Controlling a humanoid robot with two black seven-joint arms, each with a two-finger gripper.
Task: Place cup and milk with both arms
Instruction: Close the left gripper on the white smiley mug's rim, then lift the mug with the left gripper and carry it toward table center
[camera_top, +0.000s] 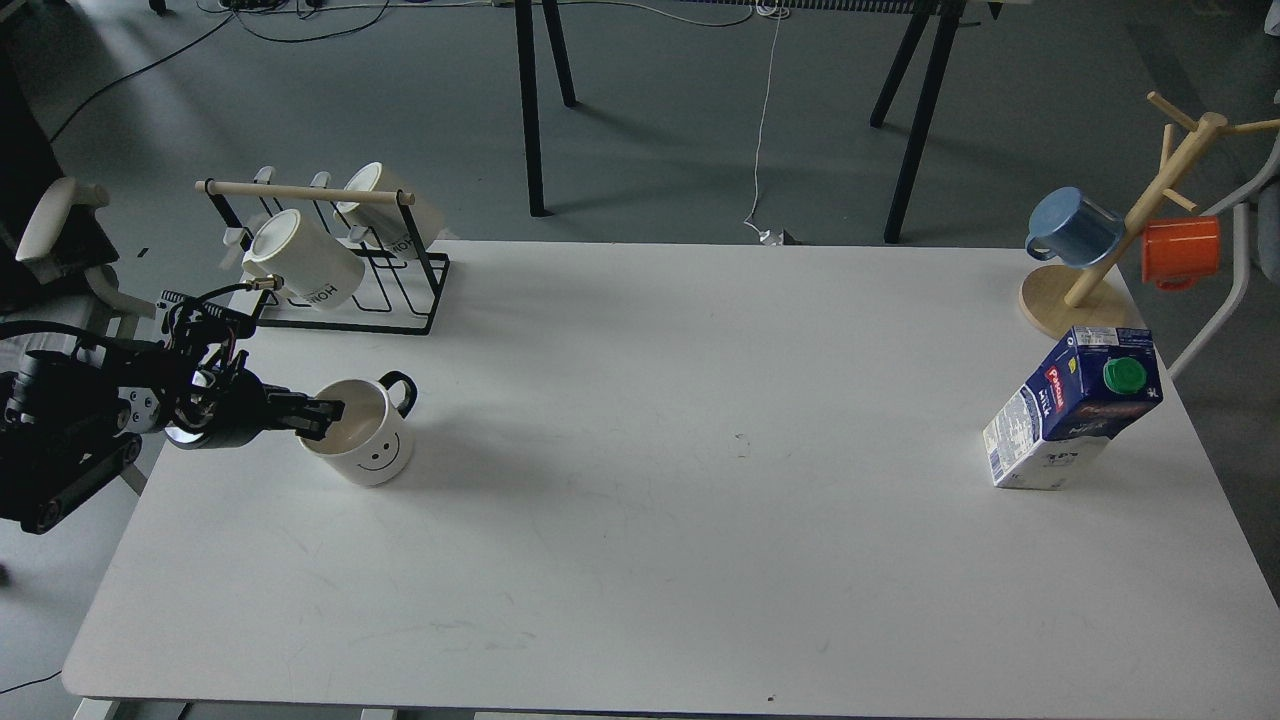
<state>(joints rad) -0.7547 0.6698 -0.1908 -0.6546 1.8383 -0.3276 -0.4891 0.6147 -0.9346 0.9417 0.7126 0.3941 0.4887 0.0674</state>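
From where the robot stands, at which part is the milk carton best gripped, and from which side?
Grip the milk carton on its straight body below the sloped top, probably from the right, since it stands upright near the table's right edge. The flat side walls suit two fingers; the gable and green cap do not. The right arm is not in view; the left gripper is at the smiley mug.

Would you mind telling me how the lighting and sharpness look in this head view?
Head view: soft, dim, even light; faint shadows fall right of the cup and right of the milk; no glare on the table; the dark left gripper at the cup's rim loses detail; the carton leans from wide-angle distortion.
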